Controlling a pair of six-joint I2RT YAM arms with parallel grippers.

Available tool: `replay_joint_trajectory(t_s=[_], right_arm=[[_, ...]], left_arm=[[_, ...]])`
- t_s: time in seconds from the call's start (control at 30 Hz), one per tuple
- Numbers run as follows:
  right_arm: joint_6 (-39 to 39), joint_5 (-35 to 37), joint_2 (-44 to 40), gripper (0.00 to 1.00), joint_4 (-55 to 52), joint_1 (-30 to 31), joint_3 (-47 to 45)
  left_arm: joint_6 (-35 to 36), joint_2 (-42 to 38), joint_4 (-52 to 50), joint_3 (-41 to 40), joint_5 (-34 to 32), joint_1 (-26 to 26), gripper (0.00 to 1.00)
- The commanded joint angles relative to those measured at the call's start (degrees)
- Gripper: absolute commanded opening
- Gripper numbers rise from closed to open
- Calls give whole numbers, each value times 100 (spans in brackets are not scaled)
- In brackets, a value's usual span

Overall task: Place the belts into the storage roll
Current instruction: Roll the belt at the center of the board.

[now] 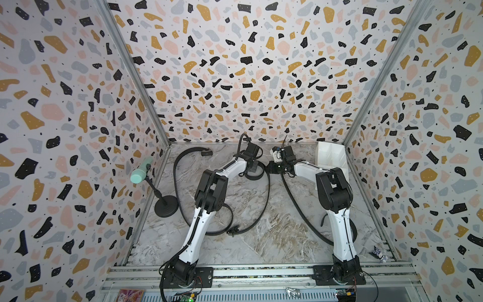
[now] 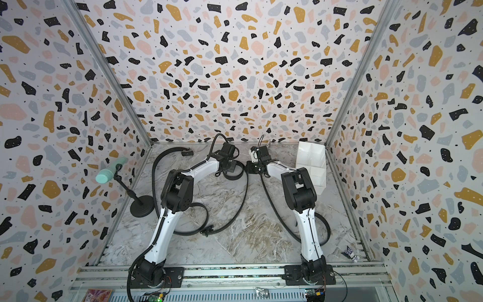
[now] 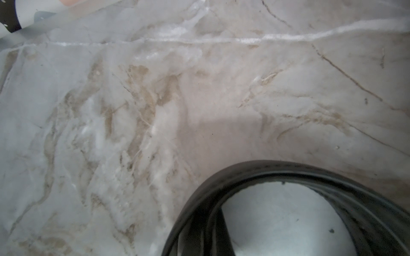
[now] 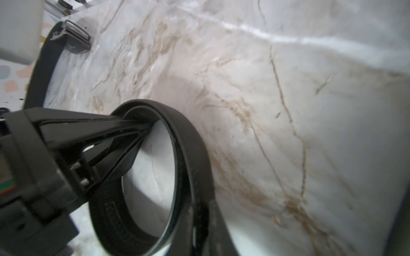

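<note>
Three black belts (image 1: 192,149) lie on the table (image 1: 261,209), one wound into a coil (image 4: 193,159) mid-back. Reaching forward, the left gripper (image 4: 142,130) pinches its inner turn; the right gripper (image 1: 271,167), jaws together, sits beside it.

An enclosed booth is shown from above. Beyond the jaws a back wall (image 1: 235,65) is seen, papered in a terrazzo print of black, mustard, pink and grey chips on white. Side walls (image 1: 52,104) in the same print are set to either side of the jaws and joined to it by bare metal posts (image 1: 138,78). Beneath the jaws a floor (image 1: 287,235) of grey-white marble pattern with tan veins is laid. Behind the jaws, well apart, aluminium rails (image 1: 261,272) are fixed along the floor's edge. Everything is lit evenly, and only soft shadows are cast.
</note>
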Motion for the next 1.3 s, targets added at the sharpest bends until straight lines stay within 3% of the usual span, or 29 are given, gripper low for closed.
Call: replay_joint_trajectory(t_s=[0.0, 0.07, 0.4, 0.63, 0.87, 1.03, 1.27], right_arm=[[-62, 347, -163, 4, -461, 0, -60], [-45, 448, -353, 0, -515, -14, -258], [248, 535, -1592, 0, -375, -23, -2015], [986, 109, -2204, 0, 836, 358, -3487], [1494, -581, -1752, 0, 2263, 812, -3335], [1535, -823, -1494, 5, 2656, 706, -3208], [1127, -991, -1534, 14, 2059, 160, -3027]], left_arm=[[-70, 490, 3, 55, 250, -73, 0], [-95, 598, 17, 230, 257, -81, 0], [-294, 1200, -108, 1396, 368, -239, 0], [-404, 1303, 32, 1333, 480, -402, 0], [-499, 1238, 218, 1045, 712, -495, 0], [-544, 1044, 493, 604, 873, -506, 0], [-412, 986, 506, 390, 876, -500, 0]])
